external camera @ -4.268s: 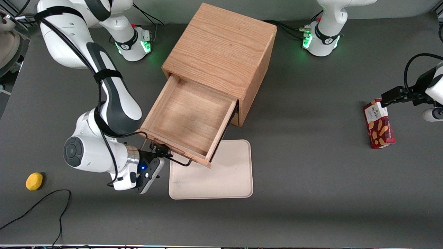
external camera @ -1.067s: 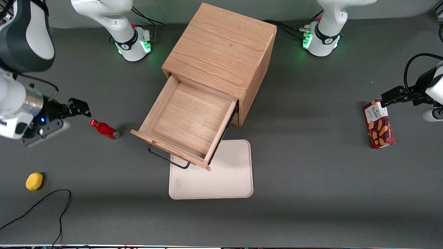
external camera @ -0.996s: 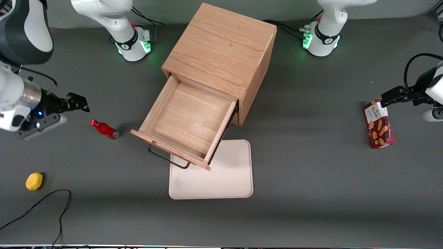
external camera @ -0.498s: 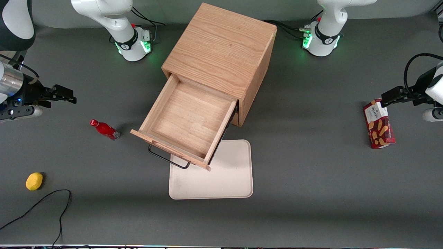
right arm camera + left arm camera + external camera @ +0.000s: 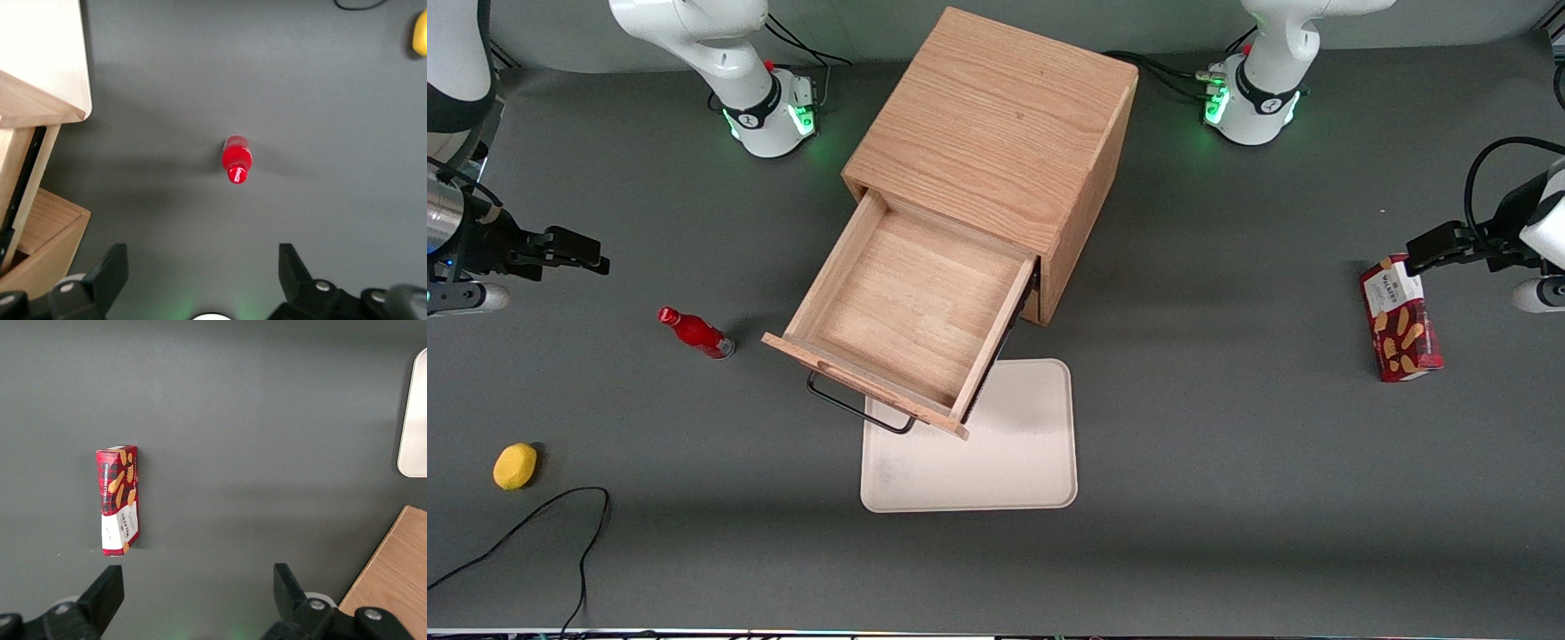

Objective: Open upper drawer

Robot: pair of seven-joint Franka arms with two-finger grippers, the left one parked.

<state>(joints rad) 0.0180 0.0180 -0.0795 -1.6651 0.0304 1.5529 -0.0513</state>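
The upper drawer (image 5: 907,311) of the oak cabinet (image 5: 996,124) stands pulled far out, its light-wood box empty. Its thin black bar handle (image 5: 860,411) hangs over the tray's edge. A corner of the drawer shows in the right wrist view (image 5: 33,107). My gripper (image 5: 587,252) is open and empty, far from the drawer toward the working arm's end of the table, above bare table near a red bottle (image 5: 696,332). In the right wrist view the gripper (image 5: 203,267) has its fingers wide apart with the bottle (image 5: 235,160) ahead of them. The lower drawer is hidden under the upper one.
A beige tray (image 5: 1005,462) lies in front of the open drawer, also in the right wrist view (image 5: 47,47). A yellow lemon-like object (image 5: 515,466) and a black cable (image 5: 560,516) lie nearer the front camera. A red cracker box (image 5: 1400,320) lies toward the parked arm's end.
My gripper has left the drawer handle and moved away toward the working arm's end of the table, still drifting outward in the last second. The drawer stays pulled out.
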